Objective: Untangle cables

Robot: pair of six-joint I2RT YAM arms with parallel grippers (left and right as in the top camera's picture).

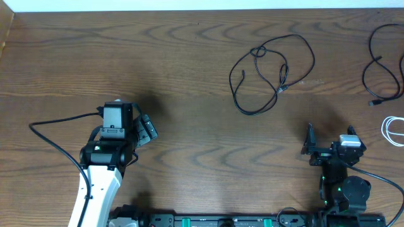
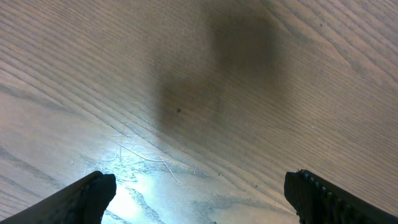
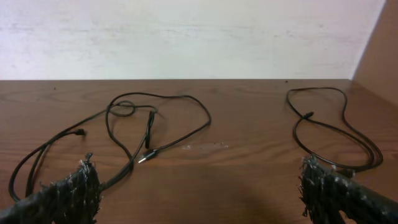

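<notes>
The wood-grain desk lies wide and open across the left and centre of the overhead frame, up to the white wall along its far edge. In its wrist view, the left end effector has its dark fingers spread to the bottom corners. Between them is only fine grain, a patch of glare and a soft shadow. The right end effector is spread just as wide, rough black fingers low in the frame, gripping nothing.

One black cable lies in loose loops at upper centre-right of the overhead frame, well apart from both arms, with free desk all round it. A second black cable curls in the upper right corner and runs off the right edge. The white cable shows only as a small loop at the right edge, the rest cut off. All three are thin and limp. Their plug ends are too small to make out well.
</notes>
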